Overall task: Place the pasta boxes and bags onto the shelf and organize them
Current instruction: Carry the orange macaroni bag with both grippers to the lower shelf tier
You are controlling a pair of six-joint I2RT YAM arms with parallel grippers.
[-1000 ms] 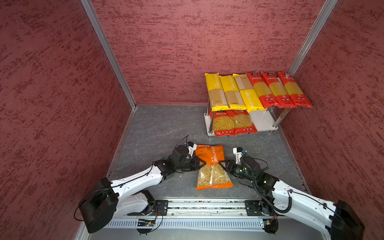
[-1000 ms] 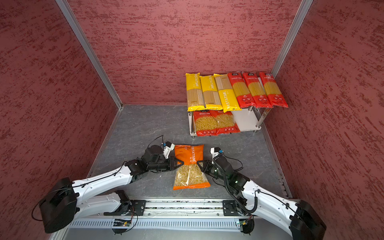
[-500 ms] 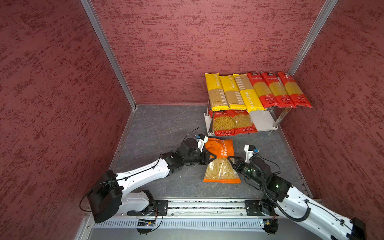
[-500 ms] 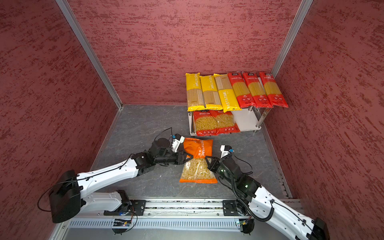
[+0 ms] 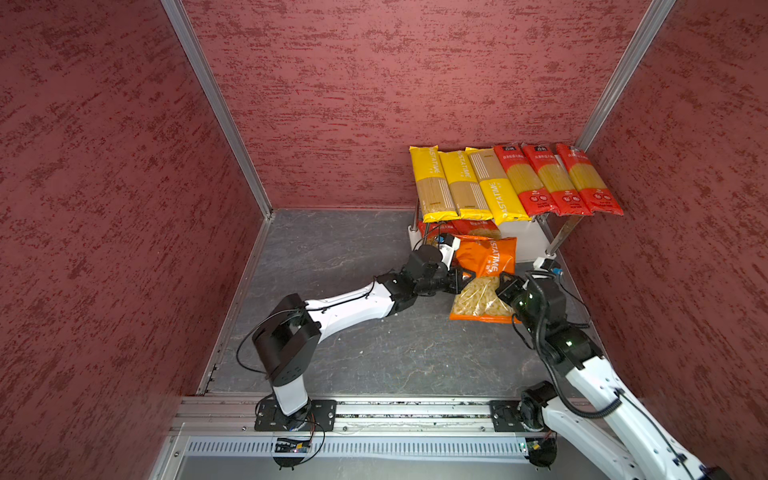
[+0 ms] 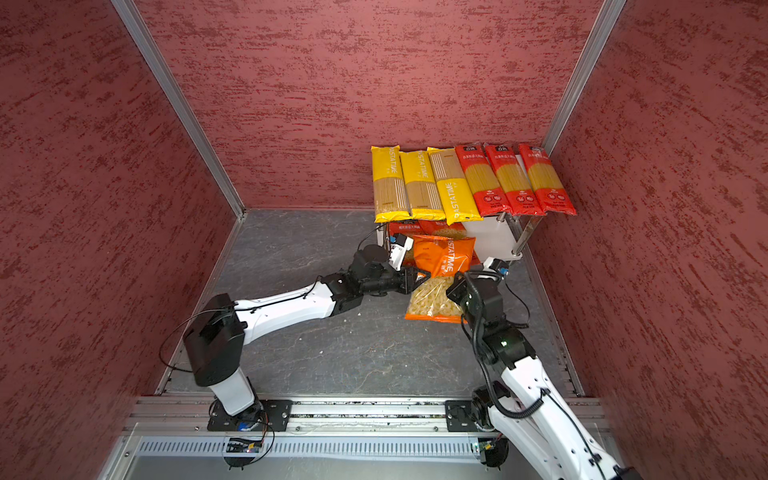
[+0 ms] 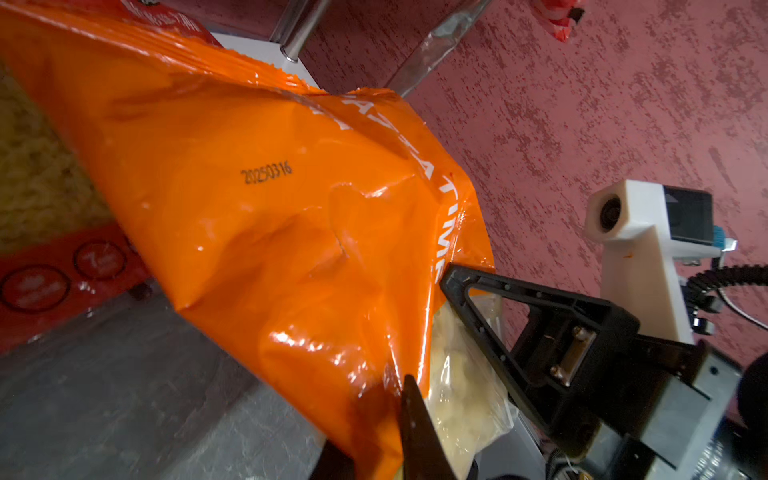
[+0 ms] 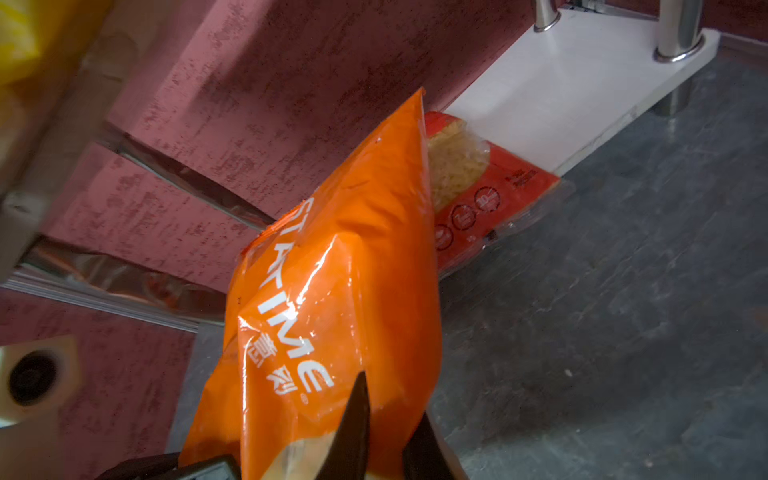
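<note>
Firmly pinches the orange pasta bag from both sides, with the left end effector clamped on its left edge and the right end effector clamped on its right edge. Holds it tilted between the two, top end raised toward the shelf, just in front of the red short-pasta packs lying on the lower board.

Markings recorded
"PASTATIME" is printed on yellow packs and orange bag; "20250316" is stamped on the bag.
</note>
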